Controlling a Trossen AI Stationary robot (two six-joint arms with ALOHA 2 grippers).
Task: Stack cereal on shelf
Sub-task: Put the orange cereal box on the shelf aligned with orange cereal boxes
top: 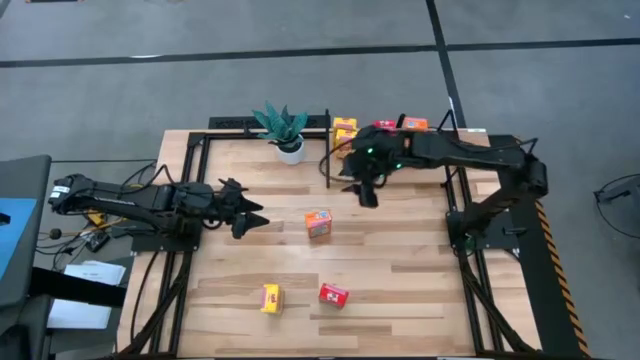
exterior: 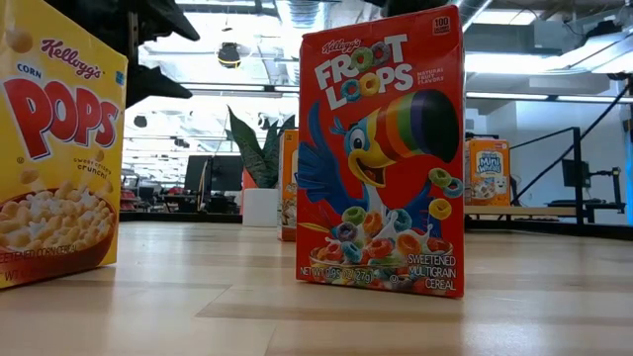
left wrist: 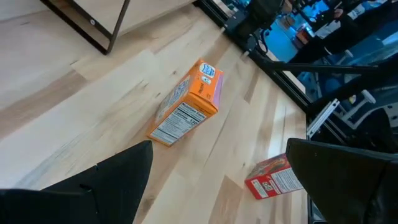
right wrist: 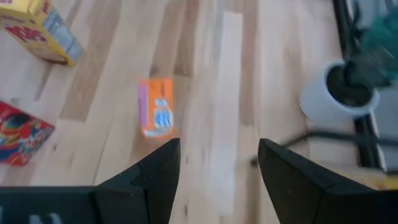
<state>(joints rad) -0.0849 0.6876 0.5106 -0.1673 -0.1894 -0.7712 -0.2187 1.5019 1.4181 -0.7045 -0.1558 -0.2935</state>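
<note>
The job was partly done. A few small cardboard cereal boxes point(top: 345, 128), yellow, red and orange, already stood at the back of the light wood shelf with thin black metal posts point(top: 328, 150), next to the green plant in a white pot point(top: 284, 130). Three boxes were not put away yet. A small orange cardboard box point(top: 319, 224) stood in the middle of the light wood counter point(top: 400, 270). A small yellow cardboard box point(top: 271, 297) and a small red cardboard box point(top: 333, 295) stood nearer the front edge, close to each other. The left tool point(top: 252, 218) hung just beside the orange box, on its left, pointing at it but not touching it. Its two fingers were apart and held nothing. The right tool point(top: 367, 194) hung above the counter by the shelf's front post, a little behind and to the right of the orange box. Its fingers were apart too, and empty. It looked like the orange box would be picked up next, most likely by the right tool.
</note>
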